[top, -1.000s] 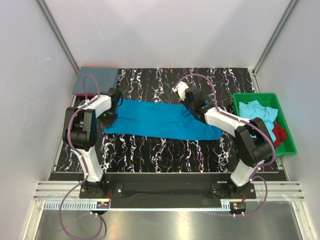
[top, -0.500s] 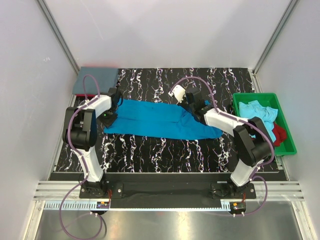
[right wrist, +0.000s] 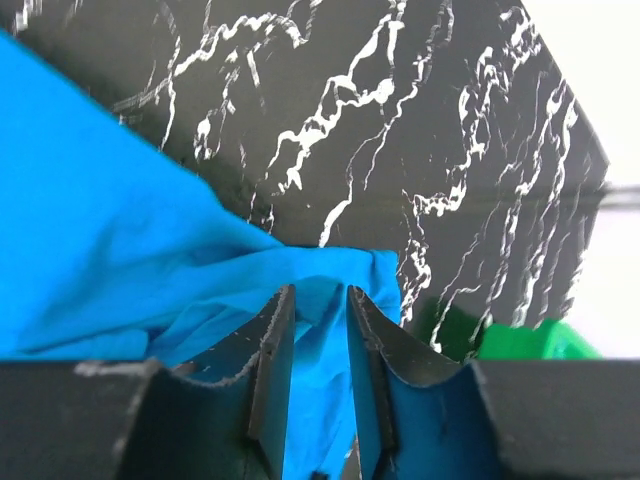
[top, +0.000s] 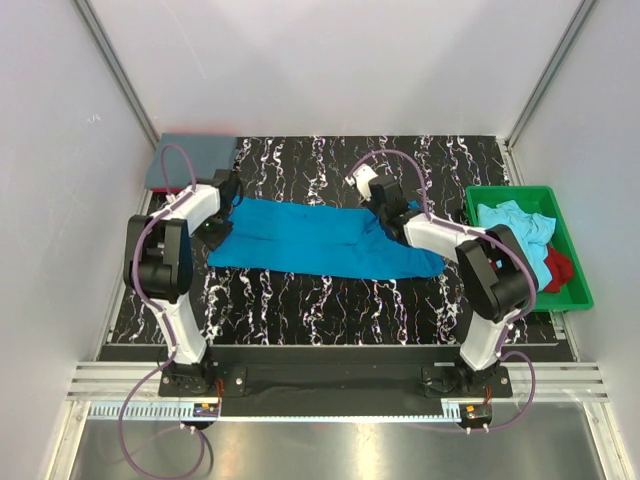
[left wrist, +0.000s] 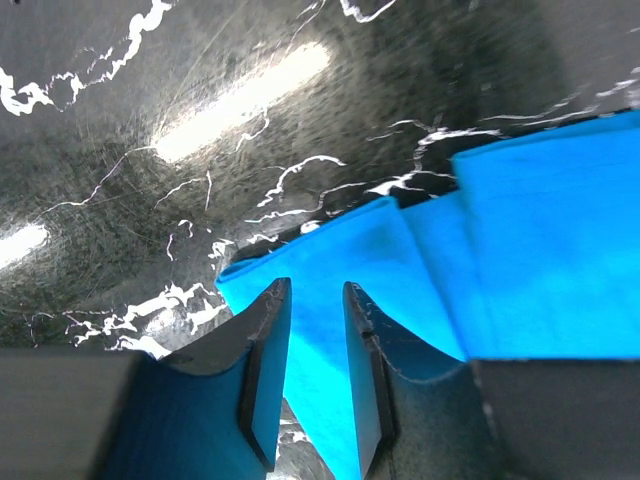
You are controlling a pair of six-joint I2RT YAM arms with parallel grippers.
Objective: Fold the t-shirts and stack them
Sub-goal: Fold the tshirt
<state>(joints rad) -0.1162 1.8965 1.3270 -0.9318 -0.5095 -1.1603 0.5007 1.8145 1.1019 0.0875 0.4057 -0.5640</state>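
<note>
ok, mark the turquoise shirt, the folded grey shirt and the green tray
turquoise shirt [top: 310, 238], top view, middle of the spread cloth.
folded grey shirt [top: 210, 152], top view, its upper face.
green tray [top: 510, 190], top view, far rim.

Black white-veined marbled surface [top: 330, 300], green rectangular plastic tray [top: 510, 190]
The tray sits at the surface's right edge.

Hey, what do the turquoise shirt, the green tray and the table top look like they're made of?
Turquoise t-shirt: soft matte cloth, probably cotton knit; it creases and lies limp. Green tray: likely rigid moulded plastic, smooth, with a crisp rim. Table top: hard black surface with white marble-like veins, slightly glossy since it reflects lights; stone or printed laminate, I cannot tell.
</note>
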